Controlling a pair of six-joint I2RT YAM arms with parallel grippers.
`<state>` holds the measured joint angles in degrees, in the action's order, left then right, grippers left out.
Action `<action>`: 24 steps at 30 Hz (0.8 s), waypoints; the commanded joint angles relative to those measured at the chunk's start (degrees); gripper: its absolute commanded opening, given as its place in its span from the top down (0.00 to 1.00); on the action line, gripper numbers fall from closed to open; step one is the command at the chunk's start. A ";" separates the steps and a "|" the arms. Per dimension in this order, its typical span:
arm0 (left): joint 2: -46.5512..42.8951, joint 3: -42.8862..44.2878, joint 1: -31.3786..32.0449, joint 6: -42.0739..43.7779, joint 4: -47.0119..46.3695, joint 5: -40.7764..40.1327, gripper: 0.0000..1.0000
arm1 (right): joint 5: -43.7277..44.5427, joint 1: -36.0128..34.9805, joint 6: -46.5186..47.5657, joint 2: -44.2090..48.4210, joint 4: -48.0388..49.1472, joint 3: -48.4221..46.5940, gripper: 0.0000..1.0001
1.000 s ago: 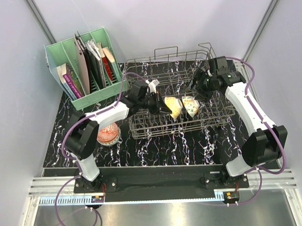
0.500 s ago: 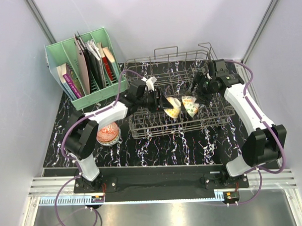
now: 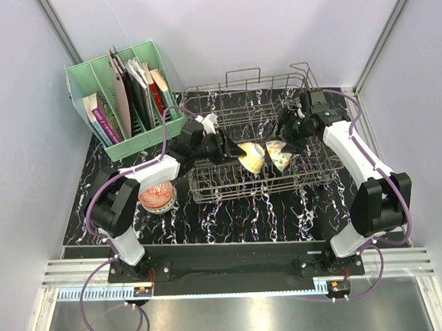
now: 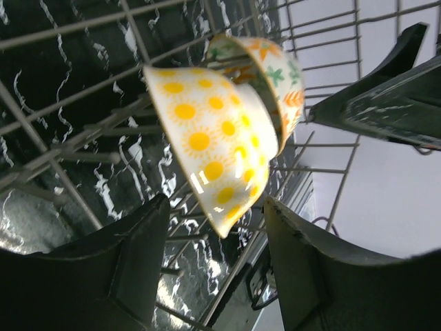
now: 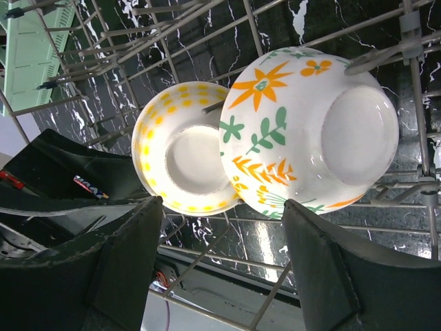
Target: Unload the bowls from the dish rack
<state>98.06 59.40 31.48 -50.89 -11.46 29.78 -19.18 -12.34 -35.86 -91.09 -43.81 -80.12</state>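
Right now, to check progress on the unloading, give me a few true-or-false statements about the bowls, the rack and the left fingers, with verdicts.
1. A yellow-dotted bowl and a floral bowl stand on edge in the dish rack. True.
2. Seen from above, the yellow-dotted bowl is on the floral bowl's right. False: it is on its left.
3. The left fingers are clamped shut on the yellow-dotted bowl. False: they stand apart, with the bowl's rim between them.
4. A red-pink bowl sits on the table, outside the rack. True.

Three bowls: yellow-dotted bowl (image 3: 252, 158) and floral bowl (image 3: 281, 156) at centre frame, red-pink bowl (image 3: 158, 196) at left. One dish rack (image 3: 207, 197); one green file holder (image 3: 137, 143).
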 commanded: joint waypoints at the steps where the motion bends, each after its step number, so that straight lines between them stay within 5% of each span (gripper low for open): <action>1: -2.09 -0.07 0.07 -1.31 -7.61 -0.25 0.40 | -1.39 -0.49 1.49 0.47 2.33 -0.30 0.22; 19: 5.38 -0.86 0.15 -7.99 -19.73 4.32 0.54 | -0.33 -0.41 1.32 2.05 1.71 1.28 0.21; 24: 5.48 0.02 0.24 -7.30 -17.82 5.20 0.89 | 0.11 -0.41 0.79 1.88 1.80 1.28 0.21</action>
<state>103.35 58.89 31.44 -59.96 -26.02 35.05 -19.46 -12.34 -35.57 -91.05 -43.07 -78.72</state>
